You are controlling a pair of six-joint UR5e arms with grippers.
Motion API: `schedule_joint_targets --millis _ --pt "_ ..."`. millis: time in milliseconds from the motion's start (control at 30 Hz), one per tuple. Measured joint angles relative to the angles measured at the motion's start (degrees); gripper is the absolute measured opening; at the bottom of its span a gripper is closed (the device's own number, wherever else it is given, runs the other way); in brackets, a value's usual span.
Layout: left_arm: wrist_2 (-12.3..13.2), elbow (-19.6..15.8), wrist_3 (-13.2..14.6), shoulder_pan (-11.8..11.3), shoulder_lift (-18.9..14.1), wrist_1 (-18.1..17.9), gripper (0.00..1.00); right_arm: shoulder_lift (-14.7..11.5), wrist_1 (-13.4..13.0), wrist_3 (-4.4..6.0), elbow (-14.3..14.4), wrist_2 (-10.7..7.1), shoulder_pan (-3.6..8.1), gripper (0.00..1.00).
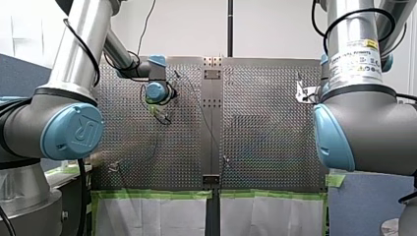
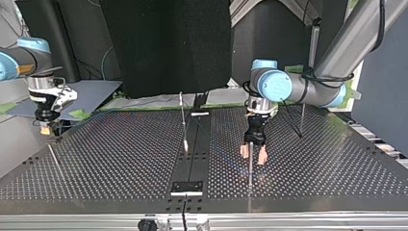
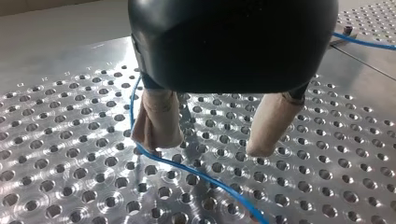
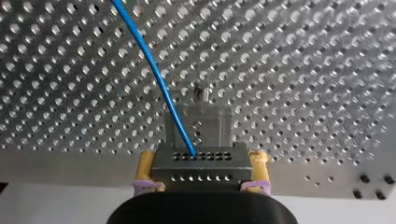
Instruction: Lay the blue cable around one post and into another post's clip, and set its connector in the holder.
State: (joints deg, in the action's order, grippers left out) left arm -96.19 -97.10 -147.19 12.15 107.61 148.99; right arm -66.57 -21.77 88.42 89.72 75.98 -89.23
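Observation:
In the left wrist view my left gripper (image 3: pixel 212 147) stands open just above the perforated plate, with nothing between its beige pads (image 3: pixel 159 121). The blue cable (image 3: pixel 196 172) lies on the plate and passes under one pad. In the top view this gripper (image 2: pixel 254 155) is behind a thin upright post (image 2: pixel 250 168). My right gripper (image 4: pixel 201 158) is shut, its yellow pads on the grey connector (image 4: pixel 201 169), from which the blue cable (image 4: pixel 156 77) leads away over the plate. A metal holder (image 4: pixel 205 122) sits just ahead of the connector. In the top view the right gripper (image 2: pixel 45 126) is at the far left.
Other thin posts stand at the plate's middle (image 2: pixel 183 120) and at the top view's right (image 2: pixel 302 120); a rod (image 2: pixel 53 156) leans near the left edge. A dark plate (image 2: pixel 187 187) sits on the central strip. Green tape (image 1: pixel 157 194) lines the board's edge.

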Motion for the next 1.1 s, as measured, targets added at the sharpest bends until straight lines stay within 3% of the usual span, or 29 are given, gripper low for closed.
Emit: schedule_joint_targets --millis 467,733,1100 --pt "0.00 0.00 0.14 -0.07 0.00 0.14 1.00 0.73 -0.02 1.02 -1.54 -6.98 1.67 0.00" --pt "0.00 -0.01 0.23 -0.06 0.00 0.17 1.00 1.67 -0.15 1.08 -2.06 -7.49 2.41 0.00" --pt "0.00 -0.01 0.52 -0.08 0.00 0.11 1.00 3.62 0.18 1.02 -3.75 -7.44 2.53 0.00"
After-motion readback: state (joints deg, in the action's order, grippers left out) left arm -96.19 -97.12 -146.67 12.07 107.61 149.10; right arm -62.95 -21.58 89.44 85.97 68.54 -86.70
